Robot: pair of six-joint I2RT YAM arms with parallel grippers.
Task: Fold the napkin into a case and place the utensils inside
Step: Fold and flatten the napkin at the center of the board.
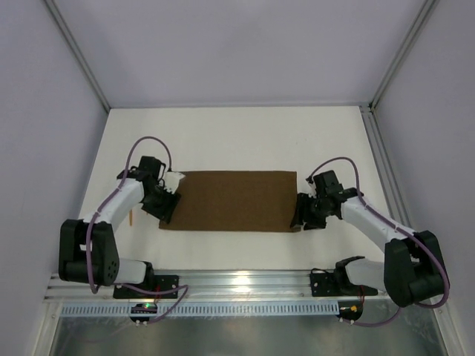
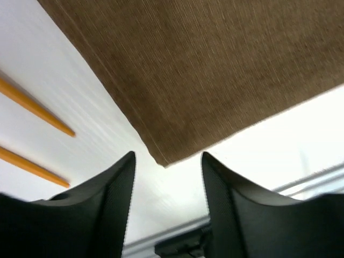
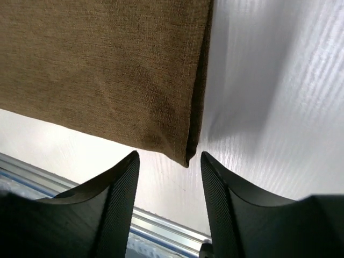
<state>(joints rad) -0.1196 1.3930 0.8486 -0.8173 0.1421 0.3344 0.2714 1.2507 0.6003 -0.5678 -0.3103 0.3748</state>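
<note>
The dark brown napkin (image 1: 234,200) lies flat on the white table as a wide rectangle; its right edge shows two layers in the right wrist view (image 3: 107,70). My left gripper (image 1: 168,211) is open and empty just off the napkin's near-left corner, which points between its fingers (image 2: 167,156). My right gripper (image 1: 300,220) is open and empty at the near-right corner (image 3: 169,155). Two orange-tan utensils (image 2: 37,110) lie left of the napkin (image 2: 215,70); only their handles show. One shows as a sliver beside the left arm (image 1: 130,216).
An aluminium rail (image 1: 237,282) runs along the near table edge under both arm bases. Pale enclosure walls with metal posts (image 1: 78,55) close in the left, right and far sides. White table (image 1: 237,141) lies beyond the napkin.
</note>
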